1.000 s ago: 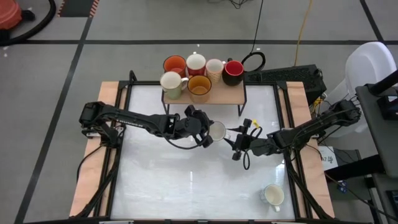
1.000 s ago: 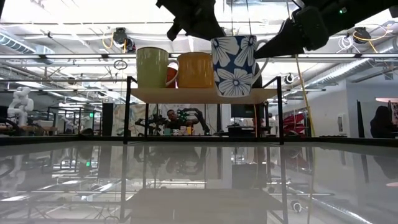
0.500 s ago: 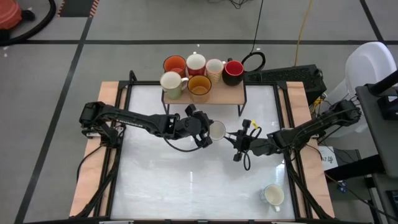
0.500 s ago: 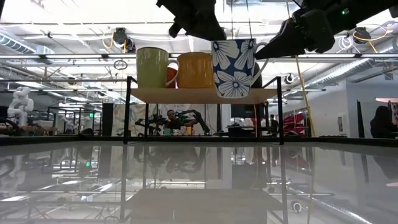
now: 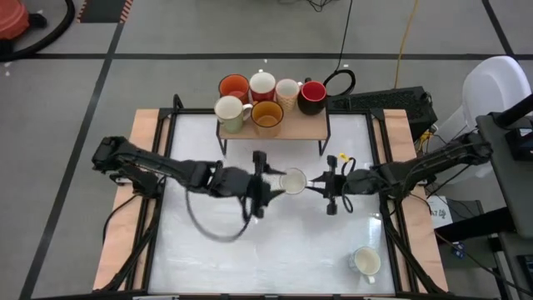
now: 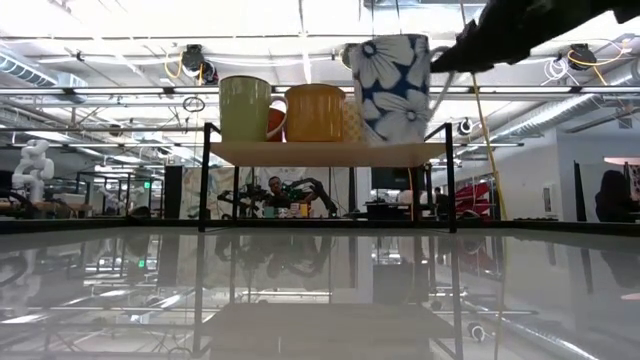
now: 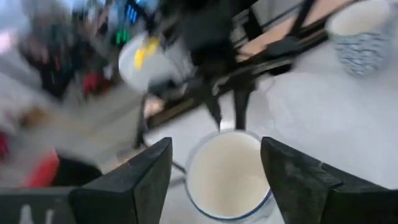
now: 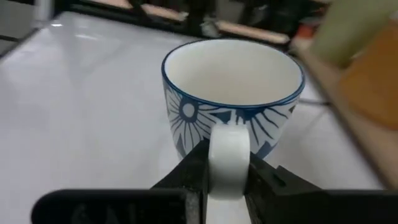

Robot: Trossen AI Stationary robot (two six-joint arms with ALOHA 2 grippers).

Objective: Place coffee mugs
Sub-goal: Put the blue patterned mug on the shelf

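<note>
Above table, right pincer (image 8: 227,177) clamping mug (image 8: 233,93) handle

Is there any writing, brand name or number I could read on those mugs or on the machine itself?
None can be read.
The blue-flowered mug, held by its handle in the right gripper: flowers only, no lettering.
The mugs on the shelf: plain but for the patterned cream one, no print visible.
A paper by the table's right edge: print too small to read.

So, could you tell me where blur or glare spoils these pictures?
High view: the left arm's forearm smears with motion. Left wrist view: the background is streaked, the blue-flowered mug soft. Low view: the glossy table mirrors the ceiling lights. Right wrist view: that mug is sharp, its surroundings blurred.
</note>
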